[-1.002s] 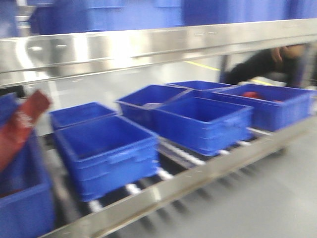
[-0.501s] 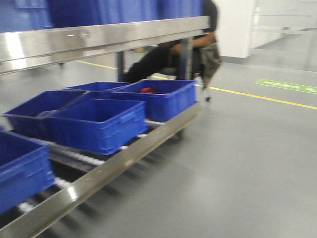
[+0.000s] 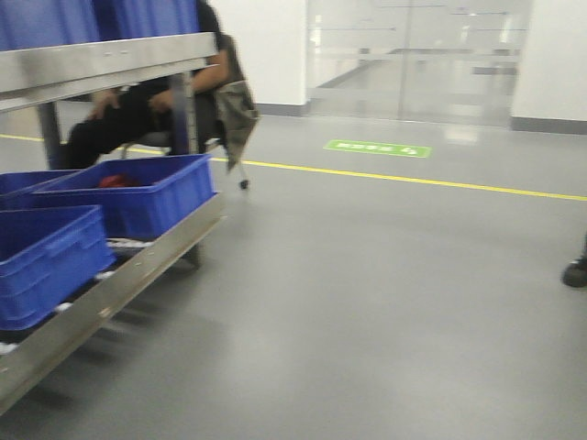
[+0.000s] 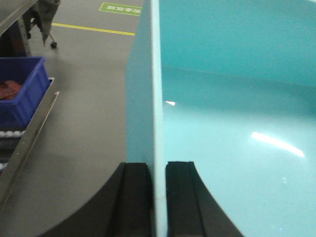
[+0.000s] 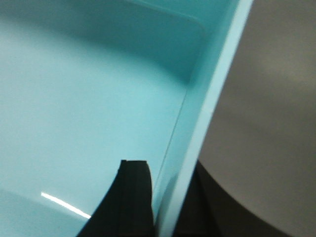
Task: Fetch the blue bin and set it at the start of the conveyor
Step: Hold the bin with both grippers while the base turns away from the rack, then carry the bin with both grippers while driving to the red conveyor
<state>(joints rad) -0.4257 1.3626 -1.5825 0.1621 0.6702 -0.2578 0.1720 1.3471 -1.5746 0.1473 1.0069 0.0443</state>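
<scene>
The blue bin is a light turquoise tub that fills both wrist views, its inside smooth and bare. My left gripper is shut on the bin's left wall, one black finger outside and one inside the rim. In the right wrist view the blue bin shows again, and my right gripper is shut on its right wall the same way. The bin hangs above the grey floor. The conveyor start is out of view. Neither the bin nor the grippers show in the front view.
A stainless steel roller shelf with dark blue ribbed crates stands at the left. A seated person in black is behind it. Grey floor with a yellow line stretches right; a shoe shows at the right edge.
The front view has swung right: the shelf and dark blue crates slid from the middle to the left edge, and open floor with glass doors has come into sight.
</scene>
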